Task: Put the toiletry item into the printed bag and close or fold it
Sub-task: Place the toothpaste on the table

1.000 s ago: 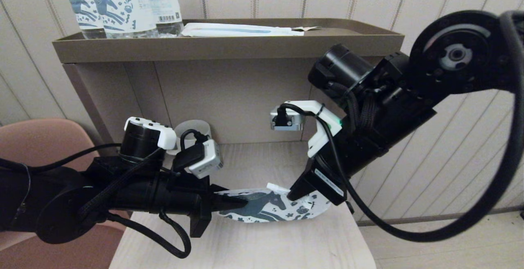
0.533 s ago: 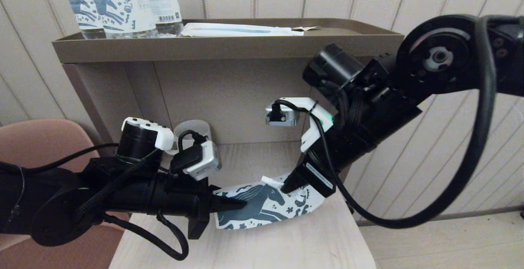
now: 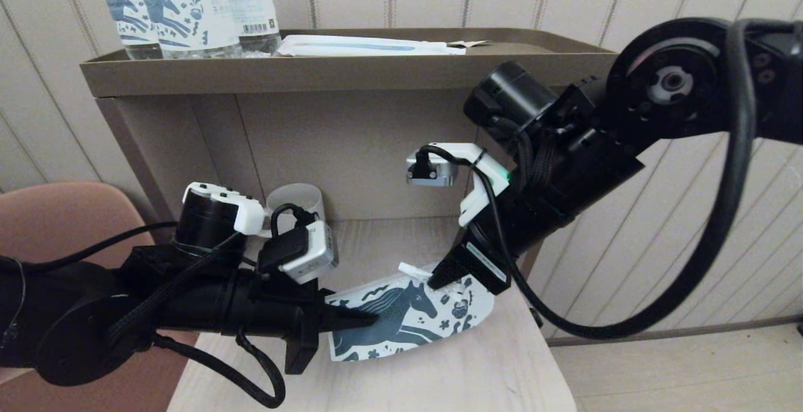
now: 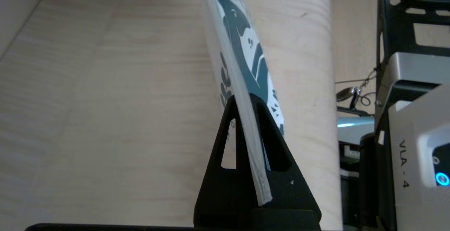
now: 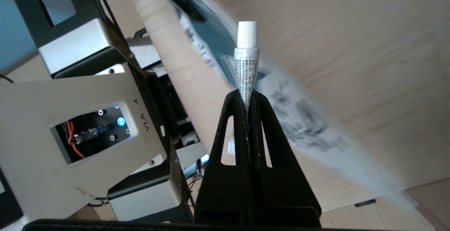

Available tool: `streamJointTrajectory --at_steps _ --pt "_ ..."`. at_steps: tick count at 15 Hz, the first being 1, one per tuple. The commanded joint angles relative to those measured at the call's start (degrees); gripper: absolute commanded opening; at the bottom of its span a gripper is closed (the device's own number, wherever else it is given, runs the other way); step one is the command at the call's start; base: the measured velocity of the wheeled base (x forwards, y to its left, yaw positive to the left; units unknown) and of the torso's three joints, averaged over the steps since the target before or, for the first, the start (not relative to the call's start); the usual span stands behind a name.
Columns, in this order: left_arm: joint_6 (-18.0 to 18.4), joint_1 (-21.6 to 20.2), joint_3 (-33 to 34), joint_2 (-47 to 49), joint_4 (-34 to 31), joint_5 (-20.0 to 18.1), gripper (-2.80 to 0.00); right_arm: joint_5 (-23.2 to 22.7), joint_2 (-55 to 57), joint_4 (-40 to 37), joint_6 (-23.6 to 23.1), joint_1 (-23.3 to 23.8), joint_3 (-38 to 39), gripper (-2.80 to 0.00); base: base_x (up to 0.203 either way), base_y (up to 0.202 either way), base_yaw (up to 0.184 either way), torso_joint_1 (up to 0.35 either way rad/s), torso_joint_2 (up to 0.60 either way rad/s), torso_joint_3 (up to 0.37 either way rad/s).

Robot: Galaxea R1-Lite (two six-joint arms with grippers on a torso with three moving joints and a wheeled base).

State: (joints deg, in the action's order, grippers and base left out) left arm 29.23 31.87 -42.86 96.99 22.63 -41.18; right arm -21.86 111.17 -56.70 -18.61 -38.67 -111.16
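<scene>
Two grippers meet over a pale wooden counter [image 3: 439, 374]. Nearest, the left gripper [image 3: 370, 319], jaws clamped on the printed bag [image 3: 408, 324], holds its edge above the surface. Just beyond, the right gripper [image 3: 439, 277] pinches the toiletry item [image 5: 247, 62], a small capped tube, at the bag's upper rim. Farther back, bottles [image 3: 182, 7] stand on a brown shelf [image 3: 351, 70].
</scene>
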Motion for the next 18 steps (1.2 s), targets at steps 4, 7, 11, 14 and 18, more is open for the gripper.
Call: streamJointTrajectory --at_steps 4,7,11,14,18 --pt "2.6 0.7 0.9 -0.4 0.1 -0.1 -2.80 -0.1 0.0 -0.3 -0.1 0.0 -0.4 -2.80 0.000 0.000 0.000 0.000 0.00 0.000" --pt "2.6 1.2 1.0 -0.5 0.1 -0.1 -2.80 -0.2 0.3 -0.3 -0.1 0.1 -0.5 -2.80 0.000 0.000 0.000 0.000 0.00 0.000" --pt "2.7 1.2 0.9 -0.6 0.1 -0.1 -2.80 -0.3 0.7 -0.3 -0.2 0.0 0.2 -2.80 0.000 0.000 0.000 0.000 0.00 0.000" --pt "2.7 1.2 0.7 -0.8 0.1 -0.1 -2.80 -0.3 1.3 -0.3 -0.2 0.0 0.4 -2.80 0.000 0.000 0.000 0.000 0.00 0.000" --pt "4.2 1.2 0.9 -0.4 0.2 0.2 -2.80 -0.3 0.4 -0.3 -0.1 0.2 -0.4 -2.80 0.000 0.000 0.000 0.000 0.00 0.000"
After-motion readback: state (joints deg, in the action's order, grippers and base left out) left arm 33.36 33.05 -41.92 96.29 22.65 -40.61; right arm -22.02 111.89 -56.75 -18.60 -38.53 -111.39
